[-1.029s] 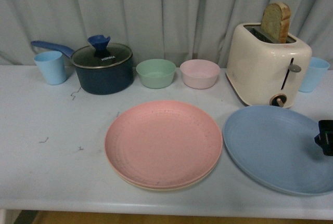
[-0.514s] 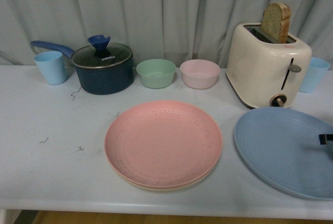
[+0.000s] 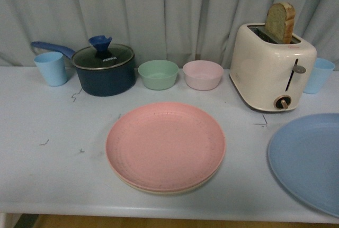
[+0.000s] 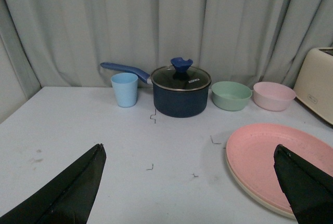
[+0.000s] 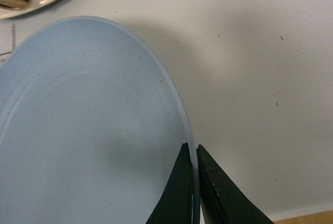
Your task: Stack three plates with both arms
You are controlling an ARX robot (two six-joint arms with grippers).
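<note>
Nearest: right gripper [image 5: 193,182], jaws clenched on the rim of the blue plate [image 5: 88,125], one finger inside the rim, one outside. In the front view the blue plate [image 3: 307,162] sits at the near right, partly cut off by the picture's edge, well apart from the other two plates. Cannot tell whether it is clear of the table.

Left gripper [image 4: 188,147]: jaws released and spread wide, nothing between them, above bare table.

Centre: pink plate [image 3: 165,146] lies on the beige plate [image 3: 175,190]; only the beige rim shows under it.

Back row, left to right: light blue cup [image 3: 51,68], dark blue saucepan [image 3: 103,69] with glass lid, green bowl [image 3: 158,74], pink bowl [image 3: 203,74], cream toaster [image 3: 273,72] with a bread slice [image 3: 280,21] standing in it, second blue cup [image 3: 319,75] beyond the toaster. Nothing lies between the blue plate and the pink-beige stack.

Surface: pale table [image 3: 53,159], small dark specks. Behind: grey curtain [image 3: 169,11].
</note>
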